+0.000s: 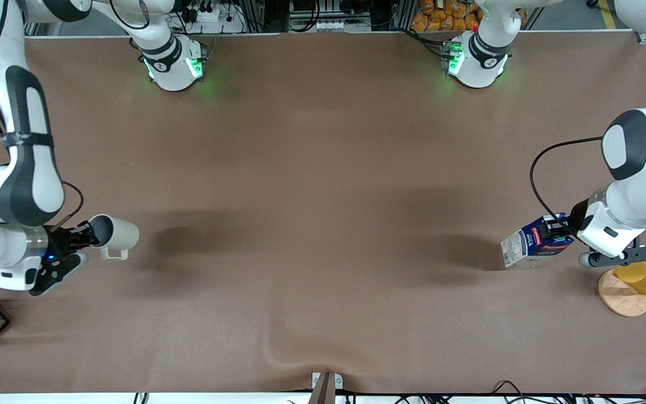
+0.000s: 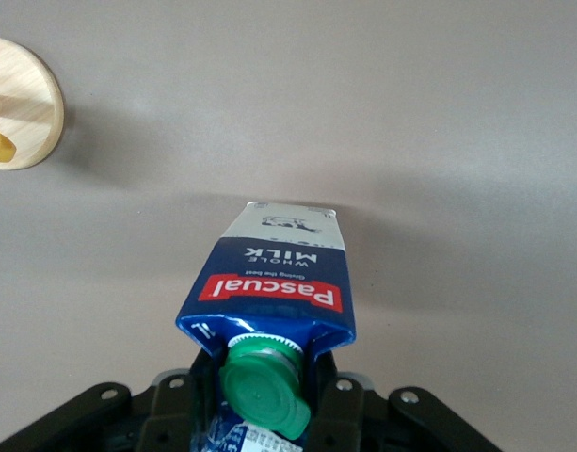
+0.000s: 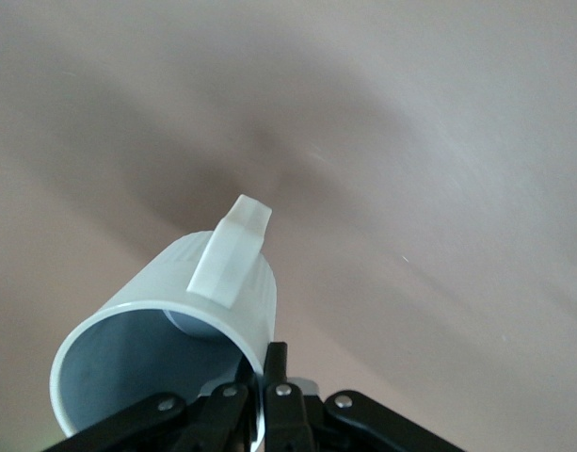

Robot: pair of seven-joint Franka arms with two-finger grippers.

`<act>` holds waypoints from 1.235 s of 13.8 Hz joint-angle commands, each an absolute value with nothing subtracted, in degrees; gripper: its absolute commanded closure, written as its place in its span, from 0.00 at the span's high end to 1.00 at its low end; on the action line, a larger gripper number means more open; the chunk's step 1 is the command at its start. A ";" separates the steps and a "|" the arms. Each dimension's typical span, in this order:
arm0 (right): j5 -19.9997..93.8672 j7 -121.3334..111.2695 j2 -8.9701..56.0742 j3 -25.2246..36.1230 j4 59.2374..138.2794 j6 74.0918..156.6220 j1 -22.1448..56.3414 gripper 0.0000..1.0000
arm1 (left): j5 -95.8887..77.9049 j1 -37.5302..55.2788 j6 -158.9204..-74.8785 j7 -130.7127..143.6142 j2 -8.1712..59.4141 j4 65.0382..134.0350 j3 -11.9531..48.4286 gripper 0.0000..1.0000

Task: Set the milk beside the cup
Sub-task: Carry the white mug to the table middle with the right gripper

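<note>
Brown counter (image 1: 323,185) is being spanned by both arms. Milk (image 1: 533,240) is being held about upright above the counter at the left arm's end, with the left gripper (image 1: 559,227) jaws clamped on its capped top. Cup (image 1: 115,234) is being held roughly upright above the counter at the right arm's end, with the right gripper (image 1: 88,233) jaws pinched on its rim. Milk and cup are being kept well apart.

The left pincer (image 1: 559,227) holds the milk (image 1: 531,240) about upright; the right pincer (image 1: 92,236) grips the cup (image 1: 115,234) roughly upright.
</note>
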State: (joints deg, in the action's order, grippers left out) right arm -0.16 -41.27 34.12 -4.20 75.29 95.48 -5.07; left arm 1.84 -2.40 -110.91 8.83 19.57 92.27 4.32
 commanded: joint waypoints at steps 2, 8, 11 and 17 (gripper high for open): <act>-0.35 -41.13 32.78 -5.89 73.05 94.57 1.73 0.00 | 2.99 -2.55 -109.51 8.44 17.93 92.29 4.92 0.37; -1.14 -21.70 35.59 -5.36 70.66 102.90 24.04 0.00 | 2.99 -2.55 -109.34 8.35 17.58 92.20 5.01 0.37; -1.41 -5.66 39.10 -5.10 70.66 108.26 31.97 0.00 | 2.99 -2.46 -109.25 8.35 17.49 92.20 5.18 0.37; -1.32 -0.11 44.82 -5.10 70.84 115.49 35.59 0.00 | 2.90 -2.37 -109.25 8.96 17.49 90.88 6.15 0.37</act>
